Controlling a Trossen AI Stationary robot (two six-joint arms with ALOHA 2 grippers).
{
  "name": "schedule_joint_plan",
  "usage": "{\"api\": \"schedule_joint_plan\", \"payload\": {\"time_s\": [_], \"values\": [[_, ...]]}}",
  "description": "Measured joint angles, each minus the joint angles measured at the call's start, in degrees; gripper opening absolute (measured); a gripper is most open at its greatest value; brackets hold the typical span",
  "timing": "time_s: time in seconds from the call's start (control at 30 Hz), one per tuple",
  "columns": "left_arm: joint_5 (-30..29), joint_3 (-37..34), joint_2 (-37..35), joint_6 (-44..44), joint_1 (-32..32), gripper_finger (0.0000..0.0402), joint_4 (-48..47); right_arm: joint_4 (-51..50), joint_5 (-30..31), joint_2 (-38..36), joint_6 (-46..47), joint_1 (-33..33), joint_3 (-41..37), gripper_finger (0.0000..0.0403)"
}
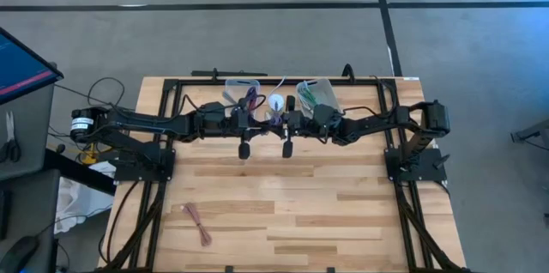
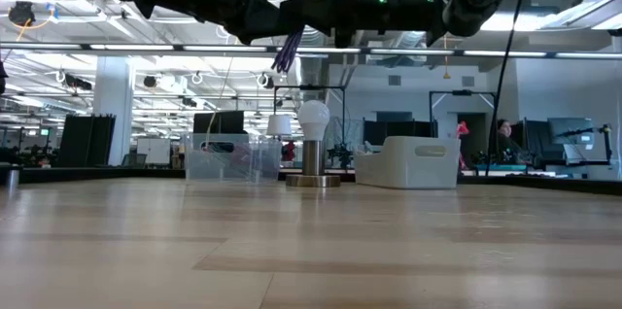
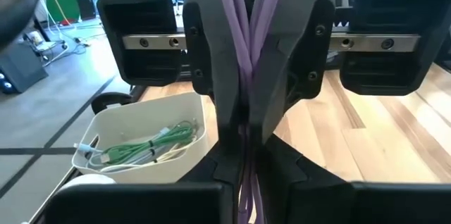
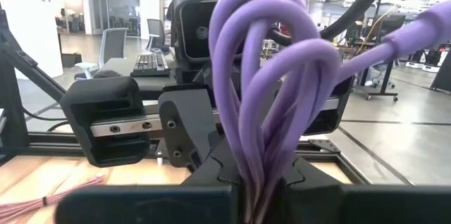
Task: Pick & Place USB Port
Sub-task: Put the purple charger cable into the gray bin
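Because the purple USB cable [image 1: 255, 101] hangs bundled between both arms above the table's twelve o'clock edge, its loops run lengthwise through both claws: left gripper [image 3: 243, 122] and right gripper [image 4: 257, 171] each pinch it, equally near.

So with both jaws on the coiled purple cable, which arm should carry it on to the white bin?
Probably the right arm: its gripper is clamped on the coiled purple cable, and the white plastic bin sits on its side.
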Motion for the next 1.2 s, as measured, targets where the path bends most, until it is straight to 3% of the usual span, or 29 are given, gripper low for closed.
{"api": "schedule_joint_plan", "payload": {"time_s": [0.3, 0.43, 0.6, 0.8, 1.2], "values": [[-0.6, 0.0, 0.0, 0.1, 0.0, 0.0074, -0.2, -0.2, -0.3, -0.8, 0.0, -1.6, 0.0, 0.0009], [-0.6, -0.1, -0.3, 1.8, 0.1, 0.0075, -1.4, -1.4, -0.5, -1.3, -1.3, -2.0, -0.5, 0.0009], [0.3, -0.2, -2.9, 4.5, 0.0, 0.0048, -6.6, -1.8, 0.4, -7.4, -3.6, -2.7, -5.5, 0.0009], [0.0, -4.2, -9.0, 4.5, 0.3, 0.0006, -7.2, -2.1, 0.4, -15.9, -3.0, -5.9, -12.4, 0.0009], [-0.2, -15.2, -26.9, 1.5, 1.4, 0.0005, -7.1, -3.8, 3.7, -19.9, -0.9, -14.9, -21.4, 0.0009]]}}
